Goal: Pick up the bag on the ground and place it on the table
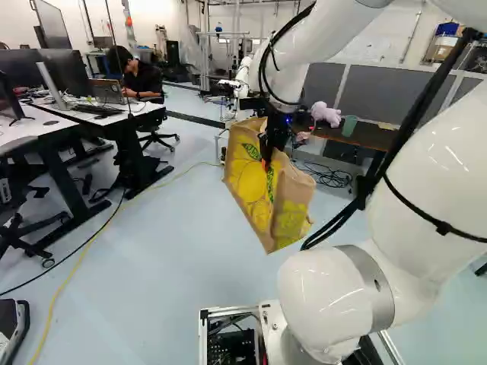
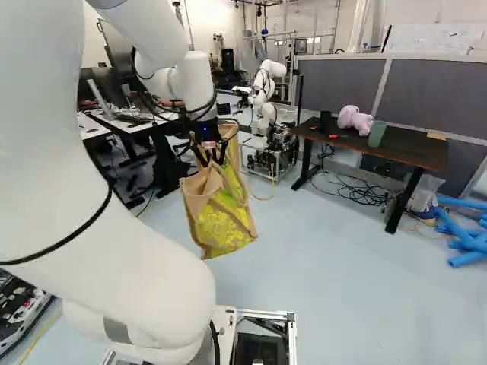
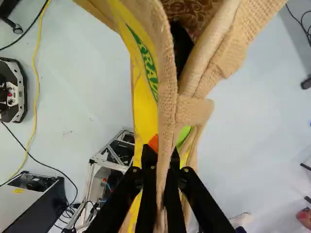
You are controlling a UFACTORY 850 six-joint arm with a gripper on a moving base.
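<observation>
Pale floor [image 1: 160, 266] spreads beneath in your left base view, and above it the tan-and-yellow bag [image 1: 251, 175] hangs tilted in the air. Your right base view shows the gripper [image 2: 212, 156] at the bag's top—and, to the right, the dark table [image 2: 411, 150] bearing a plush toy [image 2: 355, 119] and a green cup [image 2: 377, 134]. In your wrist view, the gripper [image 3: 163, 162] is grasping the bag—its edge clamped between both fingers.
</observation>
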